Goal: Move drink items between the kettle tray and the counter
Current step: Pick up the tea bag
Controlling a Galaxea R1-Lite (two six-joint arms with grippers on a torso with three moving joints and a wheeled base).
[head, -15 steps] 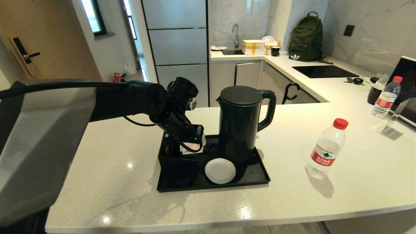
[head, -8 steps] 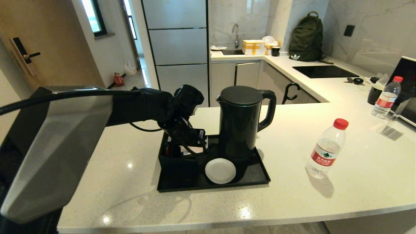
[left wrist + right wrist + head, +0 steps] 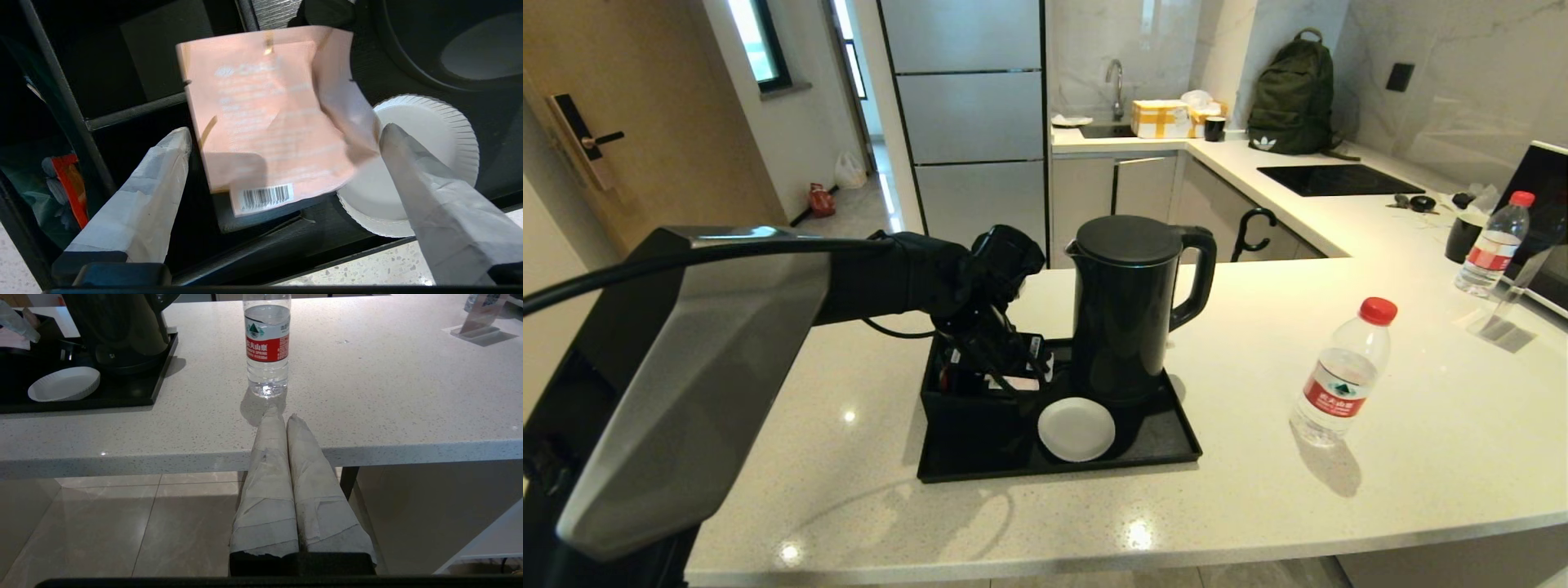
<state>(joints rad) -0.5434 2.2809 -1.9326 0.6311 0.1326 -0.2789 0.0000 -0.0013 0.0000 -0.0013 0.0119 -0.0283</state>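
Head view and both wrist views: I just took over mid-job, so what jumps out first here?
The left gripper, fingers spread, hangs over the flat pale pink tea sachet in the black compartmented box on the shallow black kettle tray, beside the tall black kettle. The small clear water bottle with red cap stands upright on the off-white speckled counter, right of the tray. The right gripper sits shut below the counter edge.

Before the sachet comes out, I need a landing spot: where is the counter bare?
Bare counter lies between the tray and the water bottle, and in front of the tray. Crowded: the tray, with kettle, white dish, and left hand.
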